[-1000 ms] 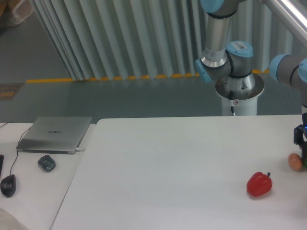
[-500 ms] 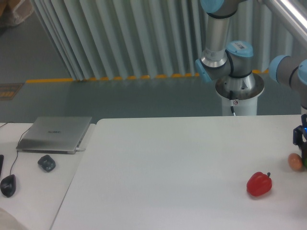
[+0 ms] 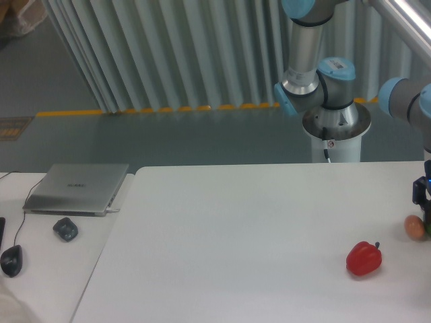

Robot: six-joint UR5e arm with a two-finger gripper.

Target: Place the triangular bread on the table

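Jaws cut off at table edge; bread unseen.

A red bell pepper was seen on the white tabletop toward its right side. A small brownish egg-shaped item lay near the right edge, where the gripper was largely cut off. A closed laptop and two mice were seen on the adjoining desk.

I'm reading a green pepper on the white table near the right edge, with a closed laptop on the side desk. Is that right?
Not quite: the pepper is red, not green. The fixed camera view shows it on the white table near the right edge, and the closed laptop does lie on the side desk.
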